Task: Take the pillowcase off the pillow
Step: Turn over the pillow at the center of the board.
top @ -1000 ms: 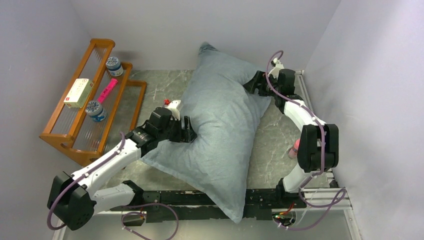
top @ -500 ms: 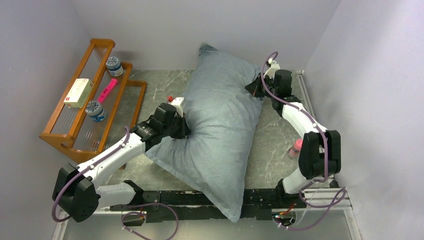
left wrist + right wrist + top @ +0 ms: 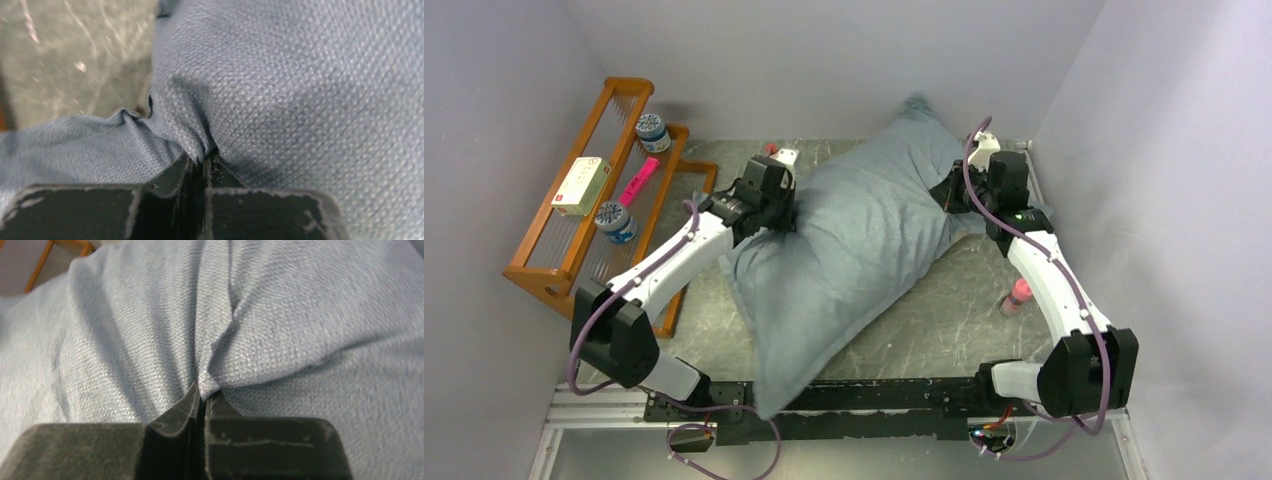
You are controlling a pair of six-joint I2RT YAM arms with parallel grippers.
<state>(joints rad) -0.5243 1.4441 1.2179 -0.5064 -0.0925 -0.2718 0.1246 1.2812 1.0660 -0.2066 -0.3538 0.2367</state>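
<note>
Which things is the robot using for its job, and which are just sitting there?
For the job: pillowcase, left gripper and right gripper, both pinching it.
Just lying about: wooden rack, two jars, white box, pink bottle.

surface [image 3: 944,310]: grey, marbled
pillowcase [image 3: 854,250]: stuffed, lying slantwise mid-surface
rack [image 3: 529,272]: wooden, left of pillowcase
bottle [image 3: 1016,296]: pink, right of pillowcase, apart
</note>
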